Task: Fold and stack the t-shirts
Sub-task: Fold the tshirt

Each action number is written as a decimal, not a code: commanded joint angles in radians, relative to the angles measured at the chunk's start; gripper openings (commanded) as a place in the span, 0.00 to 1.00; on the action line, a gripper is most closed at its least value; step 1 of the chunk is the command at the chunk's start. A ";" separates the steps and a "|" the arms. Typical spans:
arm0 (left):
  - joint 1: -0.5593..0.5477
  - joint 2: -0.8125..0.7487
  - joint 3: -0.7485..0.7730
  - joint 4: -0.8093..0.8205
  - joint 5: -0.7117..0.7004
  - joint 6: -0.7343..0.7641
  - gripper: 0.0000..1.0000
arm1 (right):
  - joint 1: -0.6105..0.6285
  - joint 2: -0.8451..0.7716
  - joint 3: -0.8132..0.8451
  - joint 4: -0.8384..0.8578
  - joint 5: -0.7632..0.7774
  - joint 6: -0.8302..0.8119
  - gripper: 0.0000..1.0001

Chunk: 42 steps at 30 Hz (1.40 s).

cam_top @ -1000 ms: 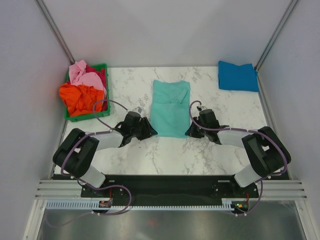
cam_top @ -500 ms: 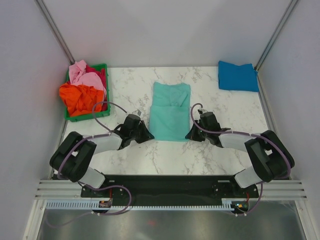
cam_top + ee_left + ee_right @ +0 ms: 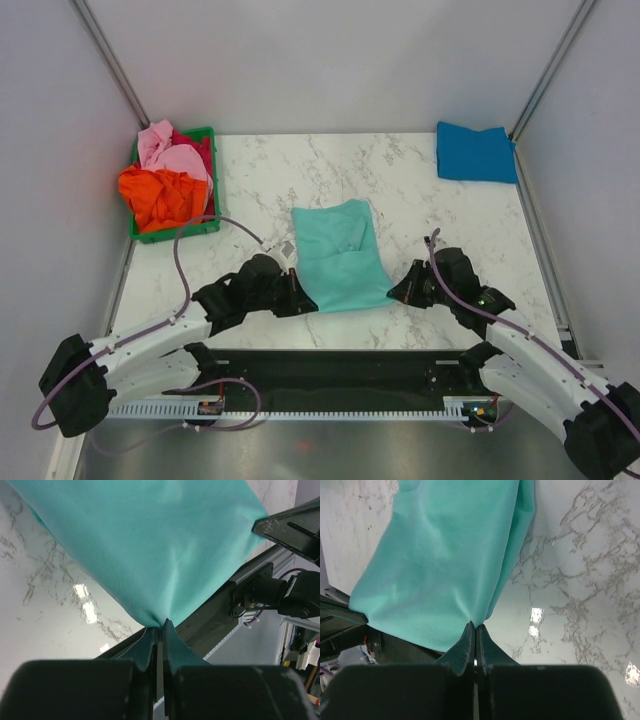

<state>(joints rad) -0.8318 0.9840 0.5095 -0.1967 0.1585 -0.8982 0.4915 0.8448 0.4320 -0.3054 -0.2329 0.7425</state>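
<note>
The mint-teal t-shirt is held near-centre on the table, its near corners pinched in the clamped left gripper and right gripper. A folded blue t-shirt lies far right. Orange, pink and seemingly red shirts are heaped in the green crate, far left.

I count five t-shirts by colour. One mint-teal shirt is at the middle of the top view and one blue shirt at the upper right. Three are heaped at the upper left: one orange shirt, one pink shirt and one red shirt. Whether that heap hides more, I cannot tell. There is one green crate and one marble counter. I have two arms and two pairs of fingers: my left fingers and my right fingers.
</note>
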 commanded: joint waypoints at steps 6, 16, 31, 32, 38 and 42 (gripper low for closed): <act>-0.007 -0.041 0.182 -0.239 0.052 -0.030 0.03 | 0.004 -0.053 0.189 -0.251 0.070 -0.002 0.00; 0.086 0.136 0.438 -0.360 0.064 0.094 0.04 | 0.004 0.144 0.465 -0.270 0.176 -0.103 0.00; 0.385 0.396 0.587 -0.357 0.328 0.212 0.02 | -0.057 0.508 0.712 -0.207 0.172 -0.209 0.00; 0.395 0.413 0.612 -0.357 0.335 0.216 0.02 | -0.062 0.542 0.723 -0.199 0.168 -0.212 0.00; 0.473 0.544 0.693 -0.357 0.407 0.232 0.02 | -0.079 0.689 0.839 -0.192 0.149 -0.227 0.00; 0.528 0.630 0.765 -0.357 0.461 0.239 0.02 | -0.100 0.801 0.965 -0.195 0.116 -0.235 0.00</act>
<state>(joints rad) -0.3397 1.5665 1.1946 -0.5510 0.5320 -0.7078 0.4129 1.5955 1.2865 -0.5285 -0.1013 0.5350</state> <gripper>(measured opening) 0.045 0.010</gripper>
